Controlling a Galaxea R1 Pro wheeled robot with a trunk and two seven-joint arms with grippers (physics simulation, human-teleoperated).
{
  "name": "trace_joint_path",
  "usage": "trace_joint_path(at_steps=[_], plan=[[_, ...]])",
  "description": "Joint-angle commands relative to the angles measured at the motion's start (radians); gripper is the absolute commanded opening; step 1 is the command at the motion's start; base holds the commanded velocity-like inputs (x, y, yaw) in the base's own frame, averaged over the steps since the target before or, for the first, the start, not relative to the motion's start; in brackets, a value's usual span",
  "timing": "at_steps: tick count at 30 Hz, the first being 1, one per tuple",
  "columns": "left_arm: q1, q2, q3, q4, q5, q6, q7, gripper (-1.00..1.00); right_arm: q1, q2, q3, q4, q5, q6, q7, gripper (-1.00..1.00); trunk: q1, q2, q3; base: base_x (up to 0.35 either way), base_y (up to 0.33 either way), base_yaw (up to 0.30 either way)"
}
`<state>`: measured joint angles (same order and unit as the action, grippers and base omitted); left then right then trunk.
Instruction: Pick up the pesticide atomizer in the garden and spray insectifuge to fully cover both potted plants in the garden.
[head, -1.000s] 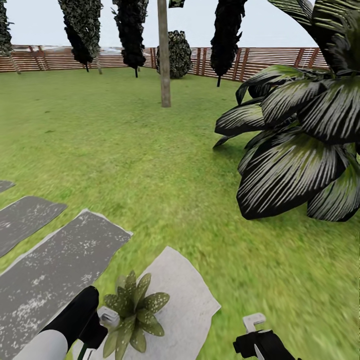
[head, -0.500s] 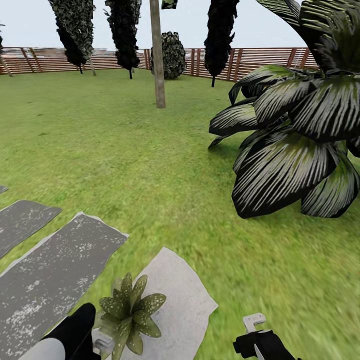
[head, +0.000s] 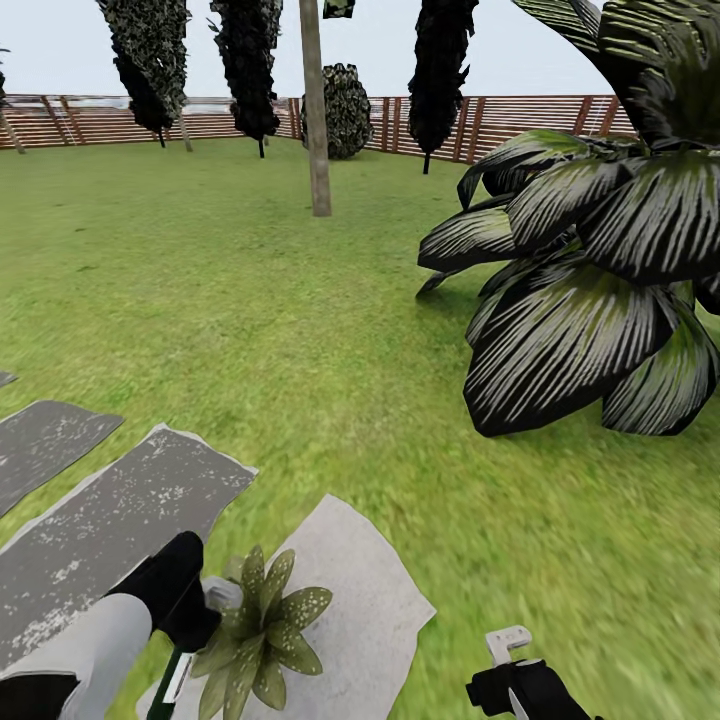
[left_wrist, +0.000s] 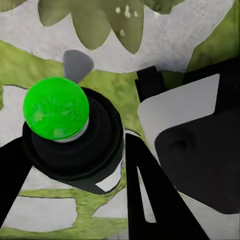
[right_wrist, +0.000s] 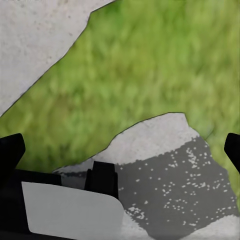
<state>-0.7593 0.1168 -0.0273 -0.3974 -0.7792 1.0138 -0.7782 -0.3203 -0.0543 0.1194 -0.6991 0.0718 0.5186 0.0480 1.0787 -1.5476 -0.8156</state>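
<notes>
While clamped between the two black fingers (left_wrist: 170, 220) of the left gripper (head: 190, 620), hangs tilted and low: slim dark-green pesticide atomizer (head: 172, 682) with white label patch and bright green spray head. Held firmly by the look of the left wrist view, dark round bottle body (left_wrist: 75, 145) pinched from both sides with no gap to see. Spray head just short of the near-left leaves of the small rosette of pointed olive-green speckled leaves, the potted plant (head: 258, 630). Plant seated at the near-left corner of the pale grey flat stepping stone (head: 370, 590), with darker grey speckled slabs (head: 110, 530) just beside it on the left and green lawn (head: 300, 350) all around.

Over on the other side, right gripper (head: 515, 670) idle above the grass off the stone's near-right edge, fingers spread wide and holding nothing. Farther out, big striped-leaf palm (head: 590, 330) well apart from the work.

Judged as the spraying step on this plant, nozzle direction too hard to read. Several ways to go wrong from here:
- Spraying from this close could wet only the nearest leaves, leaving the far side bare.
- Nudging forward could push the leaves or tip the pot.
- Aiming off could send mist onto stone and grass instead.
- Tilting further could let the bottle twist in the grip.
</notes>
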Motion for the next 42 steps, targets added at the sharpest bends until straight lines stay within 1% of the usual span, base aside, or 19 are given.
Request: trace_joint_path(at_steps=[1,4,7,8,13,17,20,21,24,37,42], plan=[[-0.009,0.001,-0.003,-0.001,-0.008,0.003,-0.008,-1.0,0.0,-0.001,0.003,-0.002,0.008,0.006,0.005,1.0,0.0,0.0,-0.001,0.0,0.0,0.0],[-0.047,0.0,-0.002,-0.001,-0.008,0.003,-0.009,-1.0,0.0,-0.001,0.002,-0.002,0.008,0.006,0.005,1.0,0.0,0.0,-0.001,0.0,0.0,0.0],[-0.048,-0.001,-0.003,-0.001,-0.008,0.003,-0.007,-1.0,0.0,-0.001,0.002,-0.002,0.008,0.006,0.005,1.0,0.0,0.0,-0.001,0.0,0.0,0.0],[-0.042,-0.002,-0.003,-0.001,-0.009,0.002,-0.005,-1.0,0.0,-0.001,0.002,-0.002,0.008,0.006,0.005,1.0,0.0,0.0,-0.001,0.0,0.0,0.0],[0.034,-0.002,-0.003,-0.001,-0.009,0.002,-0.003,-1.0,0.0,-0.001,0.002,-0.002,0.008,0.006,0.005,1.0,0.0,0.0,-0.001,0.0,0.0,0.0],[0.047,-0.002,-0.003,0.0,-0.008,0.001,-0.003,-1.0,0.0,-0.001,0.002,-0.002,0.008,0.006,0.005,1.0,0.0,0.0,-0.001,0.0,0.0,0.0],[0.094,-0.002,-0.003,0.0,-0.009,0.0,-0.003,-1.0,0.0,-0.001,0.002,-0.001,0.008,0.006,0.005,1.0,0.0,0.0,-0.001,0.0,0.0,0.0],[0.103,-0.003,-0.003,0.0,-0.008,0.0,-0.003,-1.0,0.0,-0.001,0.002,-0.001,0.008,0.006,0.005,1.0,0.0,0.0,-0.001,0.0,0.0,0.0],[0.111,-0.003,-0.003,0.0,-0.008,0.0,-0.003,-1.0,0.0,-0.001,0.002,0.0,0.007,0.006,0.006,1.0,0.0,0.0,-0.001,0.0,0.0,0.0],[0.112,-0.001,0.004,-0.009,-0.008,0.0,-0.003,-1.0,0.0,-0.001,0.002,-0.002,0.006,0.006,0.005,1.0,0.0,0.0,-0.001,-0.005,0.0,0.0],[0.111,-0.002,0.004,-0.011,-0.008,0.0,-0.003,-1.0,0.0,-0.001,0.002,-0.001,0.007,0.006,0.005,1.0,0.0,0.0,-0.001,-0.277,0.0,0.0]])
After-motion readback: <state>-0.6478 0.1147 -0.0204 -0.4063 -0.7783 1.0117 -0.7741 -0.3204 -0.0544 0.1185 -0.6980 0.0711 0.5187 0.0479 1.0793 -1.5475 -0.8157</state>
